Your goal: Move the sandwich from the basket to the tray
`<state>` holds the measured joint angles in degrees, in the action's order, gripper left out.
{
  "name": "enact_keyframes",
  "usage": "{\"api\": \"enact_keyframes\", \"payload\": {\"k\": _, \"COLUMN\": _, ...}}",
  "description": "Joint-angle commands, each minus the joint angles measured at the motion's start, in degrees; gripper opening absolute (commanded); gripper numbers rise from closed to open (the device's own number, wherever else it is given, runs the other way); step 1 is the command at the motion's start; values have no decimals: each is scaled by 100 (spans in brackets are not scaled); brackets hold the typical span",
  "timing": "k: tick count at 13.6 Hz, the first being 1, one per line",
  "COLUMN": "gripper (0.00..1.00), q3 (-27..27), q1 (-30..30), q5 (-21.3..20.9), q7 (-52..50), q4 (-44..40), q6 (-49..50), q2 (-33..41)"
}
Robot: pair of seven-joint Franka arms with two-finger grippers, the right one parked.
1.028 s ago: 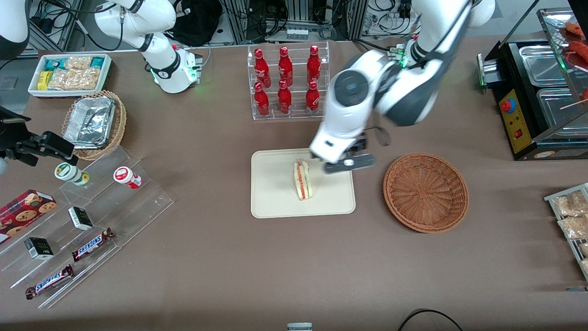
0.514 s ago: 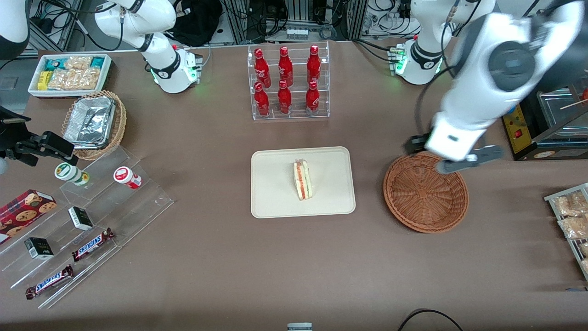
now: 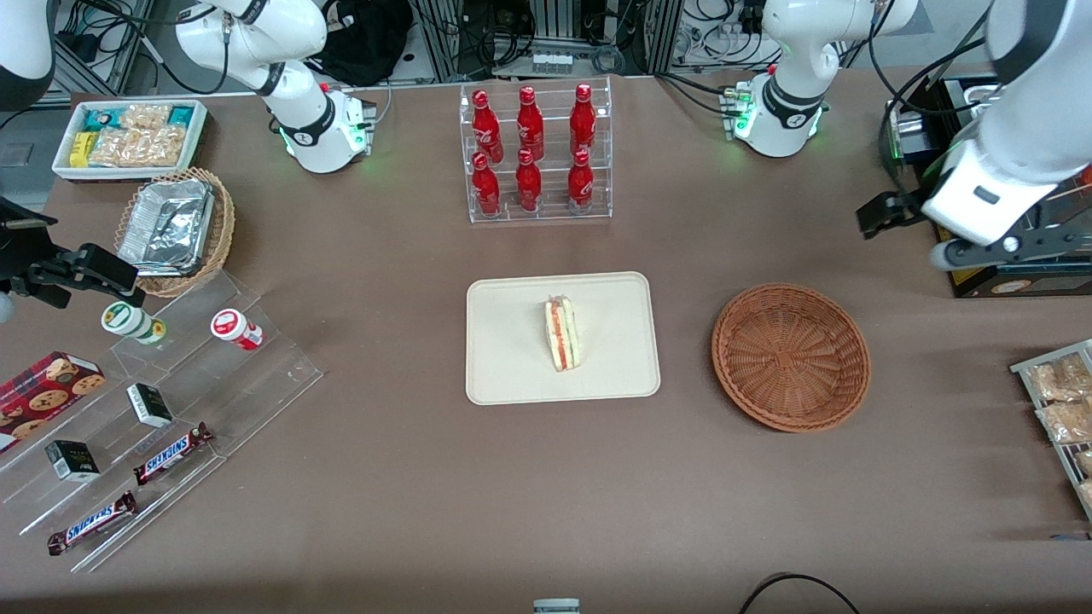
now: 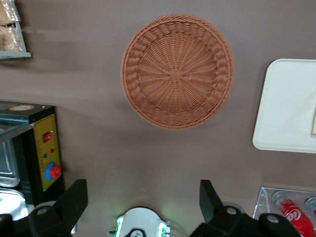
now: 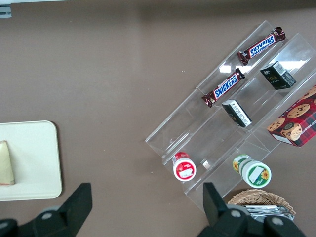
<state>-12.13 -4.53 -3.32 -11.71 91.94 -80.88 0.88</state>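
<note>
The sandwich [image 3: 561,334] stands on its edge on the cream tray [image 3: 512,375], near the tray's middle, with its orange-red and green filling showing. The reddish-brown wicker basket [image 3: 791,356] beside the tray holds nothing. My left gripper [image 3: 990,251] is open and holds nothing. It hangs high over the table at the working arm's end, next to the black food warmer and well away from the basket. The left wrist view shows the basket [image 4: 177,71], a corner of the tray [image 4: 286,108] and my gripper [image 4: 143,190] with its fingers wide apart.
A clear rack of red bottles [image 3: 535,153] stands farther from the camera than the tray. A black food warmer [image 3: 981,213] and a rack of snack packets [image 3: 1062,401] are at the working arm's end. An acrylic snack shelf [image 3: 162,401] and a tan basket of foil trays [image 3: 175,226] are toward the parked arm's end.
My gripper has moved from over the tray, past the basket, to the working arm's end of the table, and holds nothing. The sandwich has stayed on the tray.
</note>
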Motion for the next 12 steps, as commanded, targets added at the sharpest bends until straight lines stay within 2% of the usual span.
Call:
{"api": "enact_keyframes", "payload": {"k": 1, "gripper": 100, "q3": -9, "q1": -197, "q5": 51, "q7": 344, "q4": 114, "q6": 2, "q2": 123}}
{"api": "enact_keyframes", "payload": {"k": 7, "gripper": 100, "q3": 9, "q1": -197, "q5": 261, "q7": 836, "q4": -176, "q6": -15, "q2": 0}}
{"api": "enact_keyframes", "payload": {"k": 12, "gripper": 100, "q3": 105, "q1": -189, "q5": 200, "q7": 889, "q4": -246, "q6": -182, "q2": -35}}
